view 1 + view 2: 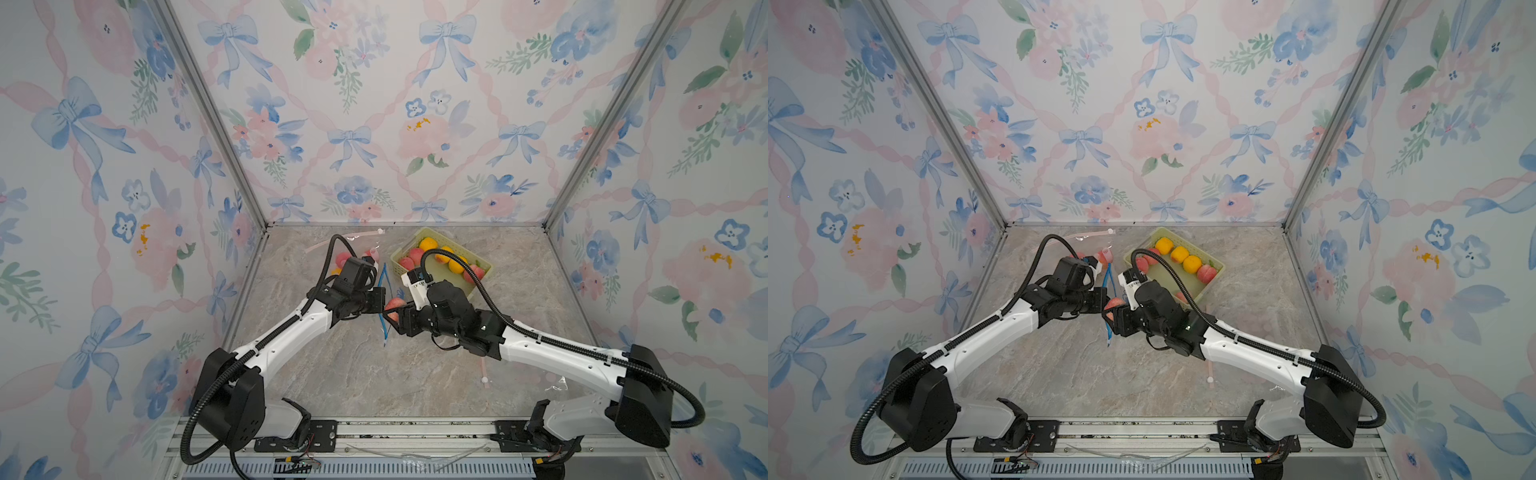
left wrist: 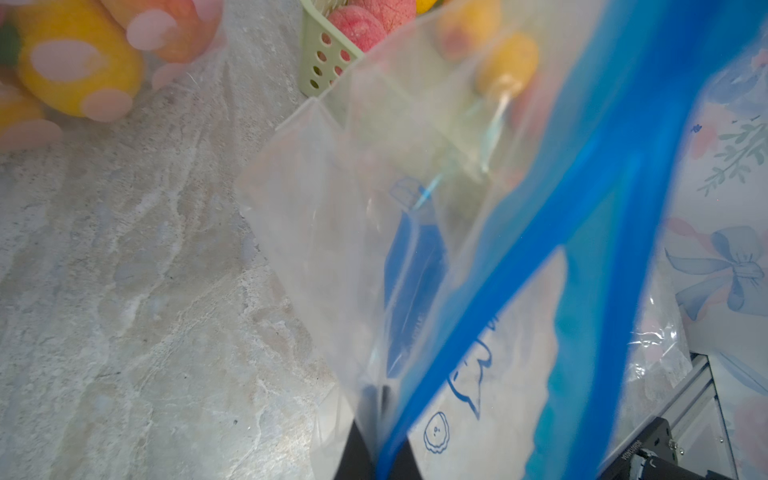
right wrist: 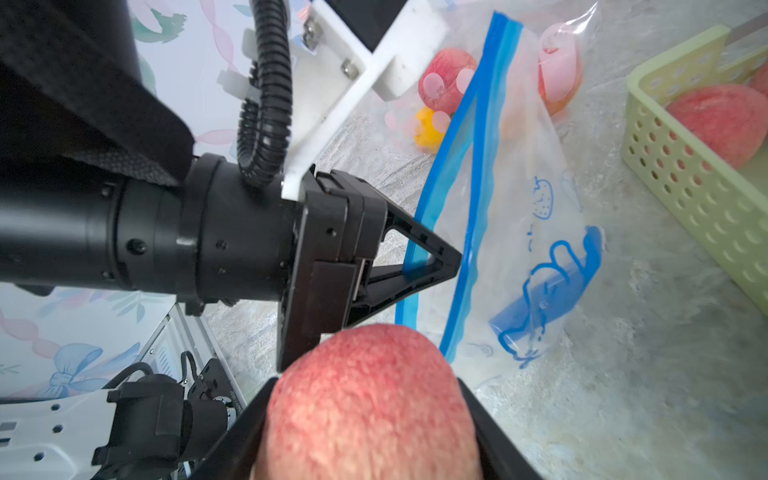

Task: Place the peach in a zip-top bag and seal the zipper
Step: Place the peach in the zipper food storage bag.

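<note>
tabletop (image 1: 353, 374); peach (image 3: 368, 399) in hand (image 3: 370, 440) (right)

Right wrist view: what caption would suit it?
Right jaws grip a peach near the zip-top bag whose blue rim the left jaws pinch.

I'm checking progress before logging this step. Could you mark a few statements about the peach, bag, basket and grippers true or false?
1. The right gripper holds a peach. True.
2. The left gripper is shut on the zip-top bag at its blue zipper. True.
3. The peach is already inside the zip-top bag. False: it is outside, near the mouth.
4. The green basket is empty. False: it holds peaches and orange fruit.
5. The zipper is sealed. False: its two strips stand apart.
</note>
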`<state>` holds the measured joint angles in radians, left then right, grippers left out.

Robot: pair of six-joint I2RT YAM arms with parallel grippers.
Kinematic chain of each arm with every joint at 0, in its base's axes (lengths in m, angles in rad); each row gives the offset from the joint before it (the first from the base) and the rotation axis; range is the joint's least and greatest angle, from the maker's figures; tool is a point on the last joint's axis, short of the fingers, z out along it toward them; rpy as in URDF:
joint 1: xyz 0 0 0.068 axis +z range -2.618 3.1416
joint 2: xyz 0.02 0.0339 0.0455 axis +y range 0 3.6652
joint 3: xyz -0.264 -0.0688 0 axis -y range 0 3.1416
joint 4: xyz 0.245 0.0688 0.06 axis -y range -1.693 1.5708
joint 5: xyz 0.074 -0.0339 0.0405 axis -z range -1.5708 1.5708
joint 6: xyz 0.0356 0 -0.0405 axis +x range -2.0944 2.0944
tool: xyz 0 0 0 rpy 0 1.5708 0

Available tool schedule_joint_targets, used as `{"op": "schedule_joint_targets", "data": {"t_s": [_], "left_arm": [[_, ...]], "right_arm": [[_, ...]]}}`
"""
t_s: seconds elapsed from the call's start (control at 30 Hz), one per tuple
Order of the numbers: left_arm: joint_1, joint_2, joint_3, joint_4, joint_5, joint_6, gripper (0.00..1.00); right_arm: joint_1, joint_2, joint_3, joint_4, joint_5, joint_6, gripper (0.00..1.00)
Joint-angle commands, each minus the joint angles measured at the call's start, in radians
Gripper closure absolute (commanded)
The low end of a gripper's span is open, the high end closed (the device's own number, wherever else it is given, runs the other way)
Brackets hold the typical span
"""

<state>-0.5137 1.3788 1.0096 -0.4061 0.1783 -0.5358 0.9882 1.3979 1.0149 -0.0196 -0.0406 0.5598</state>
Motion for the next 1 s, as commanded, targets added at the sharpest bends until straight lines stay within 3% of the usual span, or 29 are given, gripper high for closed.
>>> {"op": "schedule_joint_targets", "data": {"t_s": [0.0,0.37,0.57,0.73,0.97], "left_arm": [[0.016,0.000,-0.013,0.065,0.074,-0.048,1.00],[0.023,-0.006,-0.041,0.095,0.133,-0.069,1.00],[0.023,-0.026,-0.081,0.092,0.163,-0.056,1.00],[-0.005,-0.022,-0.083,0.092,0.210,-0.052,1.00],[-0.040,0.000,-0.068,0.091,0.251,-0.055,1.00]], "right_arm": [[0.043,0.040,-0.010,0.068,-0.003,-0.010,0.48],[0.066,0.121,-0.003,0.086,0.032,-0.010,0.48],[0.017,0.099,-0.047,0.122,0.067,0.057,0.50],[-0.021,0.101,-0.020,0.002,0.154,0.110,0.51],[-0.078,0.102,-0.017,-0.039,0.158,0.147,0.51]]}}
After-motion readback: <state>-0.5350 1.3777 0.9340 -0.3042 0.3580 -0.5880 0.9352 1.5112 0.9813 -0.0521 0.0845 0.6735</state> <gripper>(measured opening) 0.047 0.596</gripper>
